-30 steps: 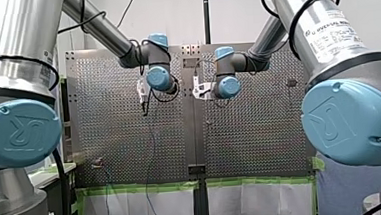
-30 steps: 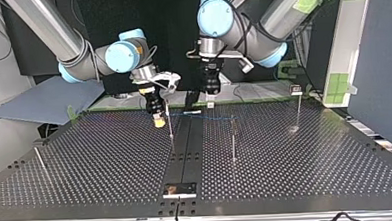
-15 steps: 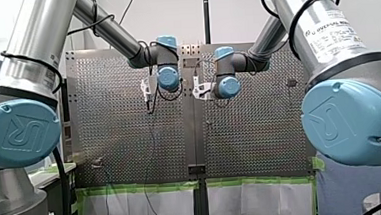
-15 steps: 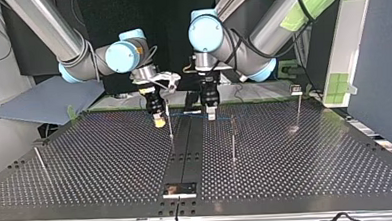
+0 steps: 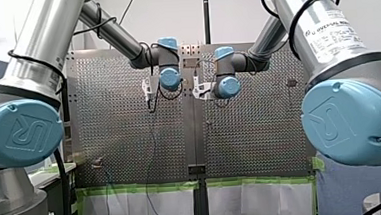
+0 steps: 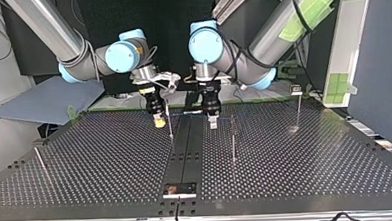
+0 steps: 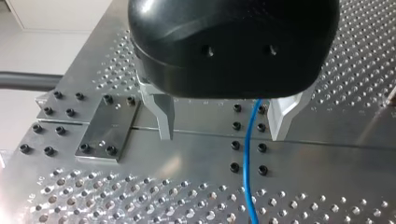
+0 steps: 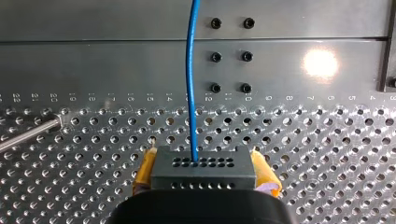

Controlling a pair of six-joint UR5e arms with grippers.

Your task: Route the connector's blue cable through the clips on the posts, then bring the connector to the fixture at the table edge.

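Silver perforated table (image 5: 120, 142) fills the middle of the front view. My left arm reaches in from the left and my right arm from the right. My left gripper (image 5: 147, 96) and my right gripper (image 5: 197, 93) hang near each other over the far middle of the table. Their fingers are too small here to read.

The top view faces the arms. My right gripper (image 6: 158, 121), at the left, points down at the table, and its yellow pads (image 6: 159, 124) show at the tip. A thin post (image 6: 170, 126) stands just beside it. My left gripper (image 6: 212, 122), to the right of that post, also points down, low over the table. The blue cable (image 6: 223, 119) shows as a faint line from the grippers toward a second post (image 6: 233, 141). A third post (image 6: 298, 108) stands further right. The fixture (image 6: 179, 190), a small shiny block, sits at the near edge, well apart from both grippers.

The left wrist view shows my left gripper (image 7: 222, 135) with a black body and metal fingers (image 7: 162, 116) spread wide, gripping nothing. The blue cable (image 7: 250, 177) runs over the table between them, nearer one finger. Whether it touches that finger cannot be told. A small bolted plate (image 7: 108, 130) lies beside the other finger.

The right wrist view shows my right gripper (image 8: 203, 163) clamped on the dark connector (image 8: 203, 175), with yellow pads (image 8: 265, 175) pressed to both its sides. The blue cable (image 8: 190, 84) leaves the middle of the connector's face and runs straight ahead across the table's plain centre strip.
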